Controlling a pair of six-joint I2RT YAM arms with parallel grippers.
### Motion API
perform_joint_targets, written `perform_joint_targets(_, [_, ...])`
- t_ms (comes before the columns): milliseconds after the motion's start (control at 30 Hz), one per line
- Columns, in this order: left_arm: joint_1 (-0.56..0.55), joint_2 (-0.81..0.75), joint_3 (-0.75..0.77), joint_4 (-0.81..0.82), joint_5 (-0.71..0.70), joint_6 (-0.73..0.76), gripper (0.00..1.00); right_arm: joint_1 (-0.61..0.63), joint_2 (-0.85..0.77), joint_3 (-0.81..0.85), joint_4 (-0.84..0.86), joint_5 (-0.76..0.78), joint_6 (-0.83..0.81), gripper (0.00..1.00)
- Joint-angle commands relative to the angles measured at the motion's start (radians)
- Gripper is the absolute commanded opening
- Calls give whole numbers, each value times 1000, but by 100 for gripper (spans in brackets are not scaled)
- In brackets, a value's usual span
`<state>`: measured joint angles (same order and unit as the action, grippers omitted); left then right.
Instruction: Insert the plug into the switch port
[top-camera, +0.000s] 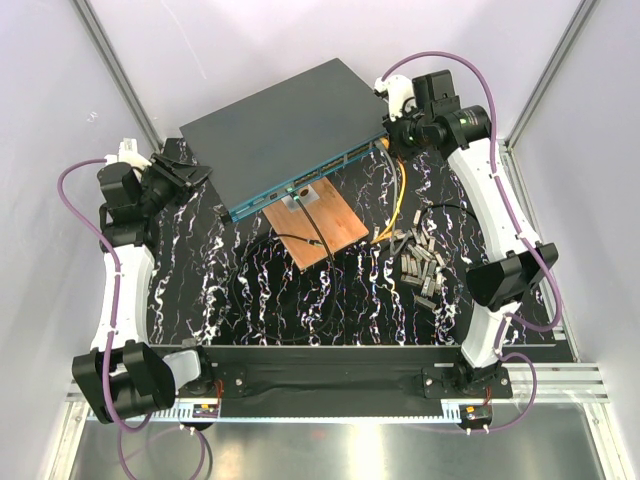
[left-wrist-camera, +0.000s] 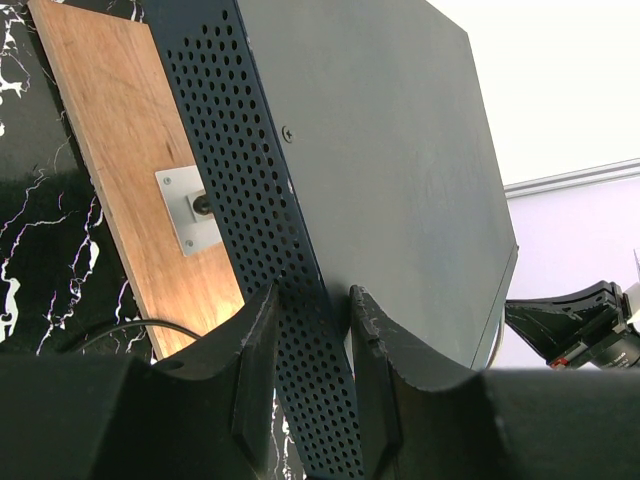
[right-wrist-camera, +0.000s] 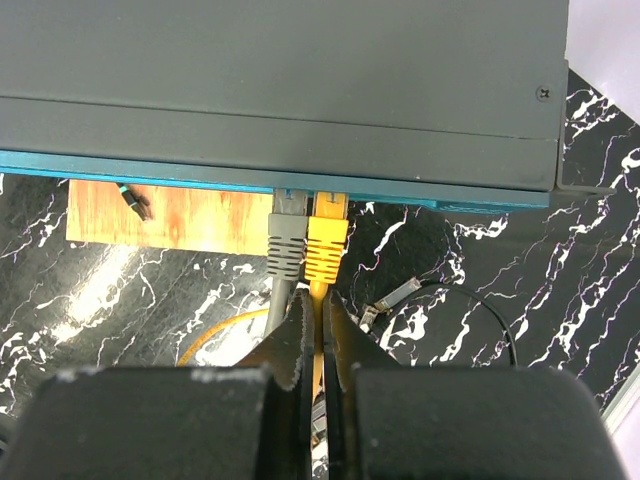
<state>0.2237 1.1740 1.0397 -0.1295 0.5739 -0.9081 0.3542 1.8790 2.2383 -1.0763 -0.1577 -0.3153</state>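
The switch (top-camera: 290, 125) lies slantwise at the back of the table, dark grey on top, its teal front edge (right-wrist-camera: 150, 170) facing the arms. A yellow plug (right-wrist-camera: 326, 240) sits in a port on that edge, right beside a grey plug (right-wrist-camera: 285, 245). My right gripper (right-wrist-camera: 320, 300) is shut on the yellow cable just behind the yellow plug. My left gripper (left-wrist-camera: 312, 295) clamps the switch's left end, one finger on the perforated side (left-wrist-camera: 250, 200), the other on the top panel (left-wrist-camera: 400, 150). In the top view the left gripper (top-camera: 190, 170) and right gripper (top-camera: 385, 140) flank the switch.
A small wooden board (top-camera: 325, 225) with a metal bracket (left-wrist-camera: 190, 205) lies under the switch's front edge. A pile of loose grey connectors (top-camera: 422, 260) sits to the right. The yellow cable (top-camera: 400, 195) and a thin black cable (top-camera: 260, 290) trail over the black marbled table.
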Motion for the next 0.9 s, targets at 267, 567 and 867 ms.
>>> perform_joint_targets(267, [-107, 65, -15, 126, 76, -5, 11, 46, -50, -72, 288, 3, -56, 15])
perform_joint_targets(567, [-34, 26, -29, 139, 76, -29, 24, -37, -211, -270, 257, -12, -61, 42])
perform_joint_targets(867, [-20, -14, 11, 62, 44, 23, 67, -136, -342, -382, 144, -66, -111, 69])
